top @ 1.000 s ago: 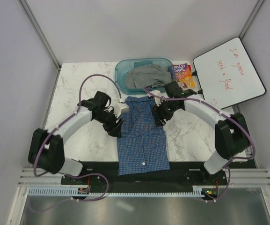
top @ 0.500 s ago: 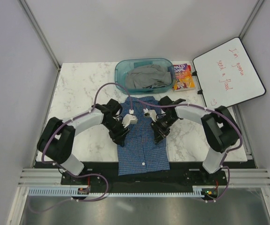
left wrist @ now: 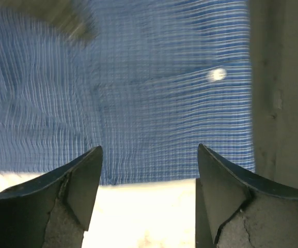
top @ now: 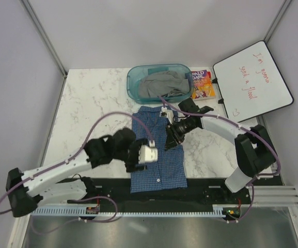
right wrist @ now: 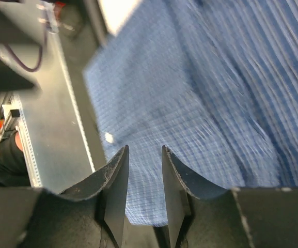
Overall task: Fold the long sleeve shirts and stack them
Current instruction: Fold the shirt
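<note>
One of the long sleeve shirts [top: 158, 155], in blue fine check, lies folded into a long strip on the marble table [top: 92, 103], collar end toward the far side. In the left wrist view the shirt's [left wrist: 154, 103] edge runs just beyond the fingertips, and a white button shows. My left gripper [top: 143, 157] [left wrist: 149, 150] hangs at the strip's left edge near its lower half, open wide with only bare marble between the fingers. My right gripper [top: 170, 140] [right wrist: 144, 150] hovers over the right side of the shirt [right wrist: 200, 93]. Its jaws stand a narrow gap apart with nothing pinched.
A teal bin [top: 133, 77] with a grey garment [top: 161, 85] in it stands at the far edge. Right of it lie a colourful book [top: 201, 84] and a whiteboard [top: 252, 80]. The black base rail [top: 205, 187] borders the shirt's near end.
My left arm has swung back toward the near left, carrying its gripper down the shirt's left edge, and its jaws have opened wider. My right gripper has shifted slightly over the right side.
</note>
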### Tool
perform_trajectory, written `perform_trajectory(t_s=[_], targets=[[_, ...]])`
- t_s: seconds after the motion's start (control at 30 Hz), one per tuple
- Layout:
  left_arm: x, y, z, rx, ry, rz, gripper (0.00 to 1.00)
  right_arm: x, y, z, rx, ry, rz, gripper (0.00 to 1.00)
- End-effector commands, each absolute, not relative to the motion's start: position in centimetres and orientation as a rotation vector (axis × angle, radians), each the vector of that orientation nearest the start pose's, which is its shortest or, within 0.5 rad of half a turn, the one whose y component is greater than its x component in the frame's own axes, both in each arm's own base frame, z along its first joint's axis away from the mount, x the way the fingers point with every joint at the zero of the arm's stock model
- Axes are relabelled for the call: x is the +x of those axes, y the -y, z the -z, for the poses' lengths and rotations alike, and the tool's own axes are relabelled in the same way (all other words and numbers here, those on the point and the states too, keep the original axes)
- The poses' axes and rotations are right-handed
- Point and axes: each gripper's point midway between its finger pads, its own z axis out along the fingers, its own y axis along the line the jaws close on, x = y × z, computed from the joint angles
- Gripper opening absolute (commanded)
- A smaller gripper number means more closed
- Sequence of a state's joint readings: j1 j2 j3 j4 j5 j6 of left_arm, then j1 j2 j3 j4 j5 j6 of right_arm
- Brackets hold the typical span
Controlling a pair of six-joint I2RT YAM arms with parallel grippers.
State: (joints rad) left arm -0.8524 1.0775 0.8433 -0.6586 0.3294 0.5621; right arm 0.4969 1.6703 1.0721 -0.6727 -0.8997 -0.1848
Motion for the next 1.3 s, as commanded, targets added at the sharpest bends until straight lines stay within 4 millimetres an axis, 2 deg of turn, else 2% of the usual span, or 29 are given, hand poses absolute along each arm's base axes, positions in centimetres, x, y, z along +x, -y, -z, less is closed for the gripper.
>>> perform_trajectory(t_s=[0.0,0.03,0.07,0.13,0.17,0.27,0.3,0.43,0.53,0.63,0.73,0.87,0.93,0.97,1.03,1.07,1.1,1.13,1.17,1.2,1.23,1.27], targets=[[10.9,23.3,-9.8,1.909,-1.659,0.191,0.81,18.0,-29.4,-11.5,-1.184,-2.308,-1.498,0.39],[10.1,23.7,-9.3,1.904,-1.682,0.176,0.81,17.8,-29.6,-10.9,-1.193,-2.324,-1.506,0.38],[9.3,24.8,-9.7,1.905,-1.661,0.204,0.80,17.3,-30.0,-9.6,-1.219,-2.355,-1.517,0.36],[8.8,25.8,-9.1,1.928,-1.638,0.138,0.80,17.4,-30.4,-8.6,-1.251,-2.358,-1.518,0.35],[7.7,26.9,-9.7,1.948,-1.533,0.072,0.80,17.4,-30.6,-7.3,-1.260,-2.390,-1.523,0.34],[5.4,29.8,-10.0,1.959,-1.373,0.039,0.79,18.2,-30.8,-5.2,-1.272,-2.432,-1.501,0.32],[4.8,30.6,-9.3,1.960,-1.352,0.034,0.79,18.5,-30.9,-4.8,-1.279,-2.433,-1.486,0.31],[3.2,31.3,-7.5,1.961,-1.341,0.016,0.72,18.7,-30.7,-2.3,-1.284,-2.492,-1.458,0.30],[2.6,31.9,-6.9,1.980,-1.320,-0.002,0.64,18.6,-30.7,-1.5,-1.278,-2.514,-1.469,0.29],[2.6,32.4,-6.1,1.995,-1.309,-0.039,0.63,18.5,-30.7,-1.2,-1.276,-2.523,-1.480,0.29],[2.7,32.0,-4.5,2.027,-1.316,-0.088,0.62,18.5,-30.7,-0.9,-1.281,-2.518,-1.473,0.30],[3.8,31.9,-4.2,2.019,-1.309,-0.137,0.59,18.5,-30.6,-0.4,-1.281,-2.526,-1.469,0.29],[4.3,31.9,-4.5,2.005,-1.324,-0.138,0.47,18.5,-30.5,-0.2,-1.284,-2.528,-1.462,0.29],[4.4,32.0,-5.0,1.994,-1.323,-0.116,0.34,18.4,-30.5,-0.2,-1.292,-2.524,-1.462,0.29],[4.1,32.1,-5.7,1.995,-1.327,-0.076,0.18,18.4,-30.5,-0.2,-1.293,-2.525,-1.460,0.30],[3.9,31.6,-5.9,2.016,-1.331,-0.068,0.02,18.2,-30.6,-0.2,-1.296,-2.524,-1.461,0.30],[3.6,31.6,-7.0,2.010,-1.340,-0.017,0.02,18.2,-30.7,-0.7,-1.303,-2.509,-1.457,0.30],[2.3,31.8,-7.5,2.041,-1.347,0.075,0.02,17.9,-30.9,-0.8,-1.317,-2.500,-1.451,0.30],[2.0,31.1,-7.9,2.057,-1.380,0.100,0.02,17.9,-31.0,-1.0,-1.324,-2.491,-1.446,0.31],[1.1,31.3,-9.8,2.049,-1.382,0.195,0.02,17.8,-31.1,-1.6,-1.327,-2.477,-1.438,0.31],[-0.3,30.9,-9.8,2.112,-1.392,0.269,0.02,17.5,-31.4,-2.0,-1.338,-2.465,-1.446,0.31],[-0.7,30.6,-9.9,2.135,-1.412,0.299,0.02,17.5,-31.5,-2.5,-1.338,-2.454,-1.450,0.32]])
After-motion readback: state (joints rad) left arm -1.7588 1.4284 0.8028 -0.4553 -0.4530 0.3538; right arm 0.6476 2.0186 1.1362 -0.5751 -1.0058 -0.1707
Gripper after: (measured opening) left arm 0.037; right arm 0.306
